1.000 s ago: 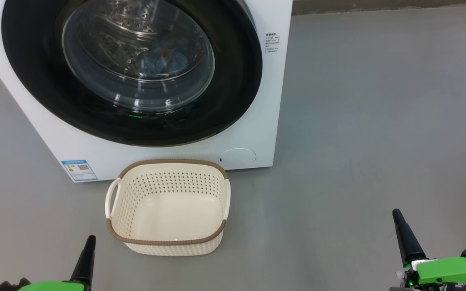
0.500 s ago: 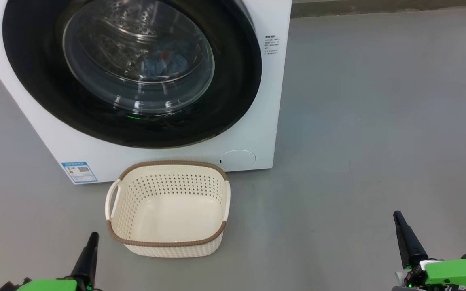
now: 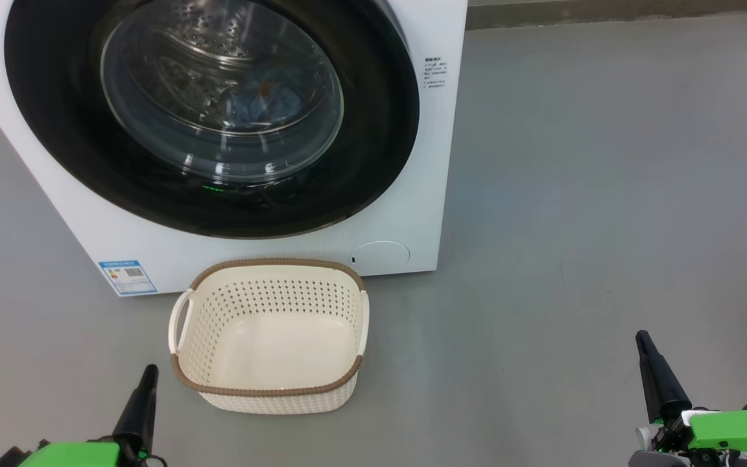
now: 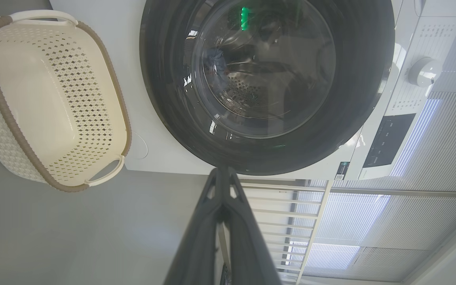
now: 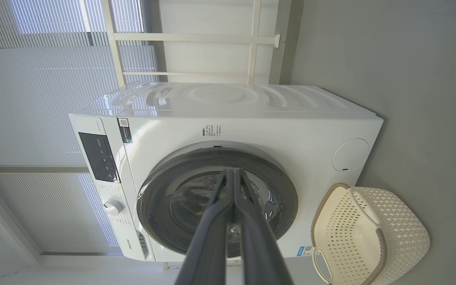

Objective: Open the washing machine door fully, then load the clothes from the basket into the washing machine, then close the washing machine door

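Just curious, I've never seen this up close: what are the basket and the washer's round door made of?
The basket looks like matt cream moulded plastic, with punched holes and a brown woven-look rim. The door seems a glossy black ring, probably plastic, around clear glass: reflections glint, and clothes show through.

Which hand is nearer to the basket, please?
Left. The left hand is close beside the basket, at its near left corner; the right hand is far off to its right.
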### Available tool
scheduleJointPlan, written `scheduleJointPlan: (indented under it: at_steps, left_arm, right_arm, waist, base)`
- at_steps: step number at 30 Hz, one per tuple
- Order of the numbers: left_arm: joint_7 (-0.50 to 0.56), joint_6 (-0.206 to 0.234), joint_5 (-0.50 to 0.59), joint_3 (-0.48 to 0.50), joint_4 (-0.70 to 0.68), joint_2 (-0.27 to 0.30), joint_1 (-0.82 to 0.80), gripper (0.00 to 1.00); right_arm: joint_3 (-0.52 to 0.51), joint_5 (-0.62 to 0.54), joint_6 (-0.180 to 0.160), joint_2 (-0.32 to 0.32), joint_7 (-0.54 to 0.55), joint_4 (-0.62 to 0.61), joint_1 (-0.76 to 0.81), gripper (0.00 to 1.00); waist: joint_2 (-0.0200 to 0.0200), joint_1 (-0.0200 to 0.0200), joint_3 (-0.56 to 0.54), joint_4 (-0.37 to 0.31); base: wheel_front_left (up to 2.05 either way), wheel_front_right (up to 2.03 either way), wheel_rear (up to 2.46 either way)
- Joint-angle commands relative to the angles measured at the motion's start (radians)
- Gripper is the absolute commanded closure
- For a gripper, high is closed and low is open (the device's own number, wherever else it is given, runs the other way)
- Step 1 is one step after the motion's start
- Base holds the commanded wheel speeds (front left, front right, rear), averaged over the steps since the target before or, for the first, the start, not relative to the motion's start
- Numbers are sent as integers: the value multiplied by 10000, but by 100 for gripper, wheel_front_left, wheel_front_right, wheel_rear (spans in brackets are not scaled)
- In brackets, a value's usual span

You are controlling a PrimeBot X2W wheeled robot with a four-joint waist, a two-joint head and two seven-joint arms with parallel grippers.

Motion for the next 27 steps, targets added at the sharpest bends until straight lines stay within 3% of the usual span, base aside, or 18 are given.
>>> scheduleJointPlan:
  at_steps: [1,27]
  left_arm:
    - [63,-71,-82,347,-195,260,-416,100]
    - [62,-71,-83,346,-196,260,-416,100]
  right_arm:
    - [226,20,16,-68,68,-259,-385,100]
    - [140,-52,16,-7,138,-253,-393,100]
  waist:
    - [-1,0,0,0]
    - [-1,0,0,0]
  base:
    - [0,0,0]
    - [0,0,0]
